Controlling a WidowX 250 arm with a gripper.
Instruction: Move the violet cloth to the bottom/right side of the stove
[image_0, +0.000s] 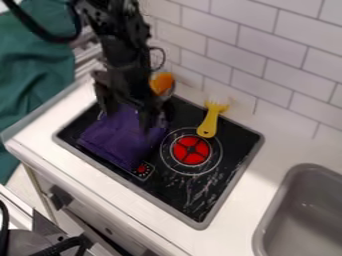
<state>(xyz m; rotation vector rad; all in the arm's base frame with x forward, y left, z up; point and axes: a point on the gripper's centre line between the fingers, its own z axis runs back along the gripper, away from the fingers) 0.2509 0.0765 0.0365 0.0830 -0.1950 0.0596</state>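
The violet cloth (123, 142) lies bunched on the left part of the black stove top (180, 192), partly over the burner area there and close to the small red control spot. My gripper (127, 118) hangs over the cloth's upper part, its two fingers spread apart, one on the left and one on the right. Violet fabric shows between and below them. Whether the fingertips touch the cloth I cannot tell. The gripper hides some of the cloth's upper edge.
A yellow fork-like utensil (209, 123) lies at the stove's back edge, above the red burner (191, 150). An orange object (161, 83) stands behind the gripper by the tiled wall (250, 60). The grey sink (304, 212) is at the lower right.
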